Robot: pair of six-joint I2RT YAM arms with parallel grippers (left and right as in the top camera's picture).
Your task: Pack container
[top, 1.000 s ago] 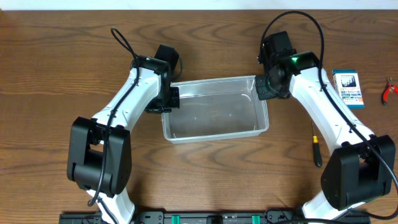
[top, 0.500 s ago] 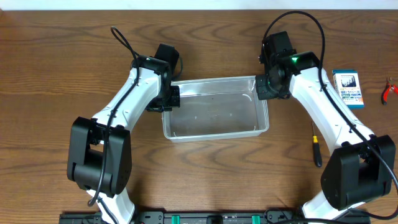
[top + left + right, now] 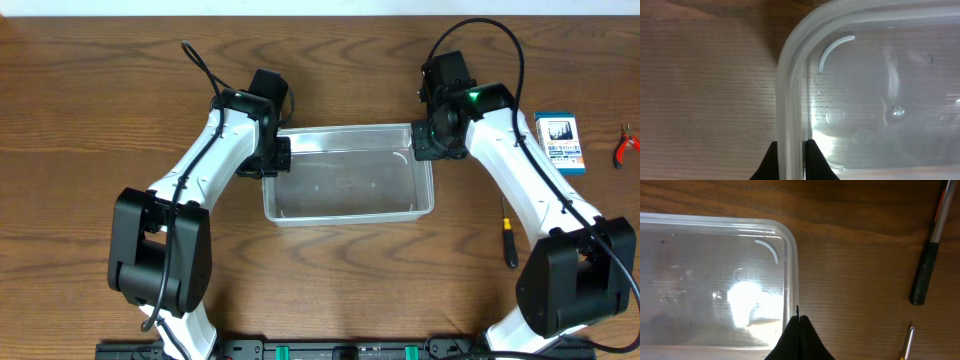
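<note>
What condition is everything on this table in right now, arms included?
Container: upright, empty, held at the left end only.
Left gripper: shut on the container's rim.
Right gripper: shut on nothing, by the container's rim.
Box: lying flat, apart from the container.
Screwdriver: lying flat, untouched.
Pliers: lying at the picture's edge; too small to tell whether open or closed.

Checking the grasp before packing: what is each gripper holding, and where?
Only one holds the container: the left gripper pinches its left short wall at the rim, the right gripper is shut on nothing by the right one.

Overhead top-down; wrist views close on container (image 3: 345,128)
</note>
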